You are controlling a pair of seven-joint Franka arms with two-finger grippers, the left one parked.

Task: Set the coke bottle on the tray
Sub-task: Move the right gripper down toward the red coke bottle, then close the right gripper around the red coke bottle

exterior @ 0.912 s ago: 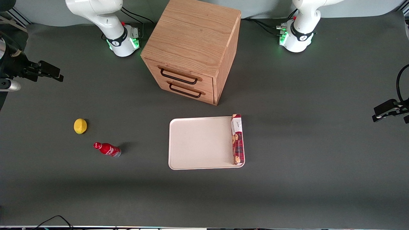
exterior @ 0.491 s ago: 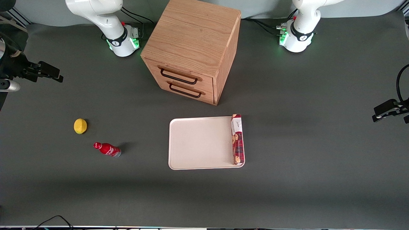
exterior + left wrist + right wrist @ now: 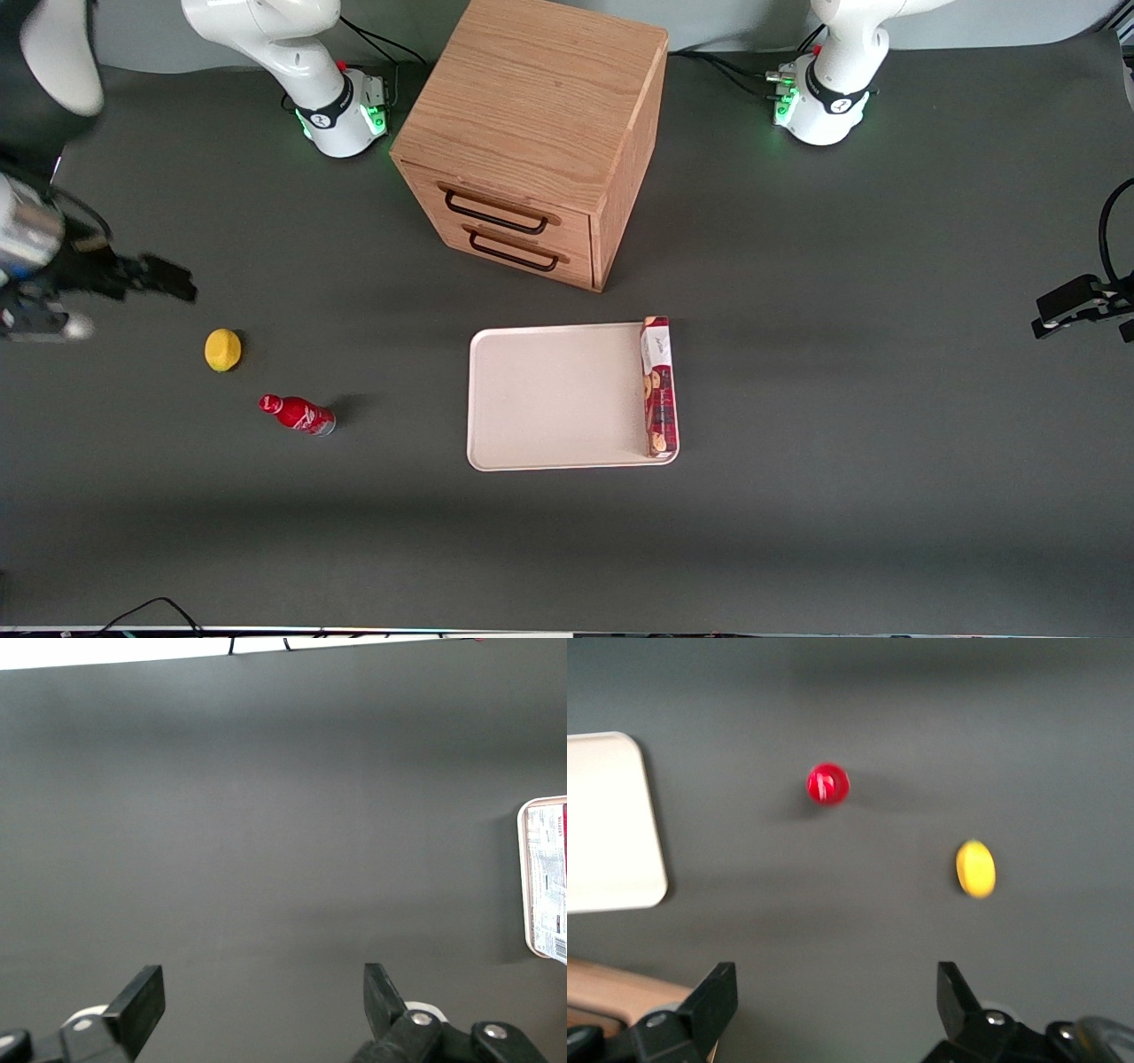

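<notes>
1. The gripper (image 3: 168, 282) hangs high over the working arm's end of the table (image 3: 797, 532), and its two black fingers (image 3: 713, 1001) are wide apart with nothing between them
2. The coke bottle (image 3: 297, 415) stands on the dark table, nearer to the front camera than the gripper and not touching it
3. A yellow lemon (image 3: 222, 350) lies between the gripper and the bottle, close to the bottle but apart from it
4. The tray (image 3: 549, 399) lies flat, well apart from the gripper, toward the middle of the table
5. A long red cookie box (image 3: 658, 387) lies along the tray edge that is farthest from the gripper
6. Bare table runs from the bottle to the tray's near edge
7. A wooden drawer cabinet (image 3: 532, 133) stands farther from the front camera than the tray
</notes>
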